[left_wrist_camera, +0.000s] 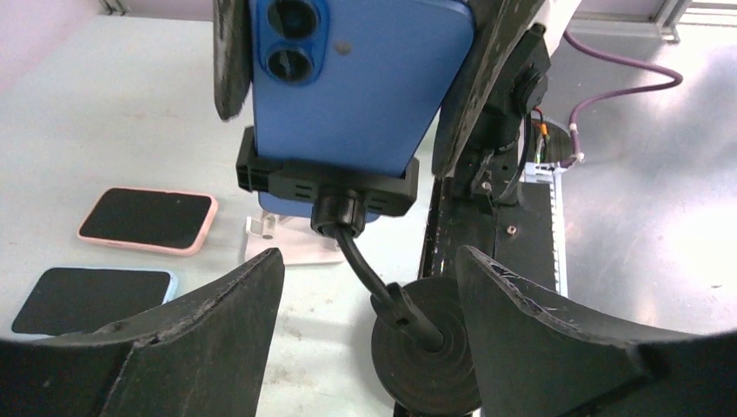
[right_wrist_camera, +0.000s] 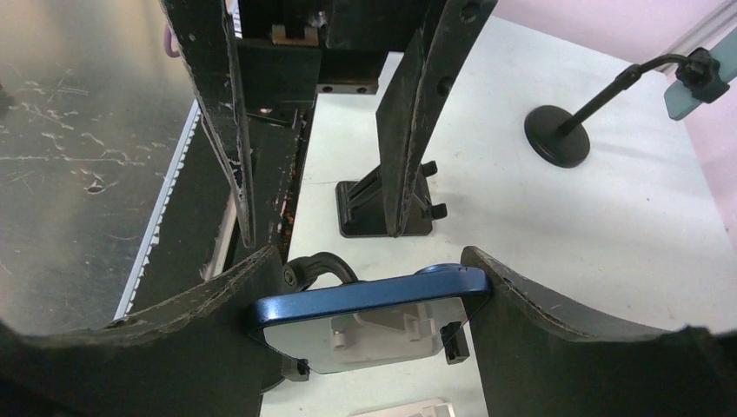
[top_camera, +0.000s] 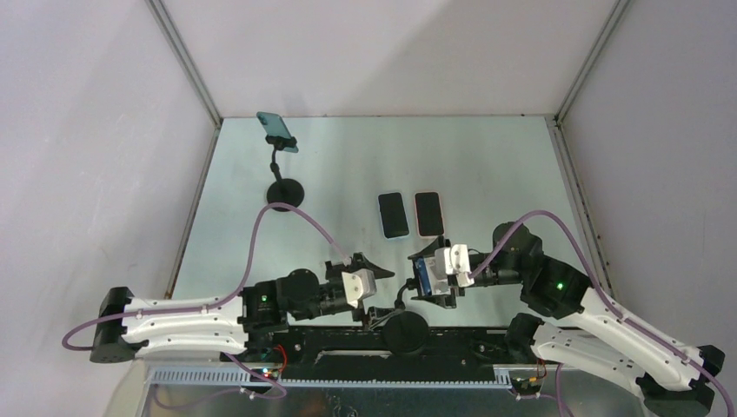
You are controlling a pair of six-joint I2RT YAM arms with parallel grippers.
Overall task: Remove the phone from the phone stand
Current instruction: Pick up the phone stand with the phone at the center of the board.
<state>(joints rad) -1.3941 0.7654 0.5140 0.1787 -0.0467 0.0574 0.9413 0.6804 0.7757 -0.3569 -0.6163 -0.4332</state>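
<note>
**Phone gripped, not yet out of the clamp**

Top camera: my right gripper (top_camera: pixel 426 276) is closed across the blue smartphone (top_camera: pixel 422 273), which stands on edge beyond and to the right of the round base of the black gooseneck phone stand (top_camera: pixel 404 331). My left gripper (top_camera: pixel 375 291) sits just left of that base, spread wide and holding nothing. Beyond the base, a pale-blue-cased phone (top_camera: pixel 393 215) and a pink-cased phone (top_camera: pixel 428 214) lie flat with dark screens up. Well apart from the base, to its far left rear, a second stand carries a teal phone (top_camera: pixel 278 130).

Left wrist: my own fingers (left_wrist_camera: pixel 200 330) stand far apart with the base (left_wrist_camera: pixel 426 360) and its neck between them. As far as I can tell they touch neither. Above the base, the stand's black clamp (left_wrist_camera: pixel 326 181) holds the smartphone's lower end, and my right fingers press its two long edges.

Right wrist: the smartphone's edge spans my two pads (right_wrist_camera: pixel 200 330) and touches both. The clamp's tabs show around its screen side.

I judge the grasp made and the removal itself not done. I have yet to draw the smartphone free of the clamp, perhaps with my left jaws steadying the stand near its base, and then set it down.
</note>
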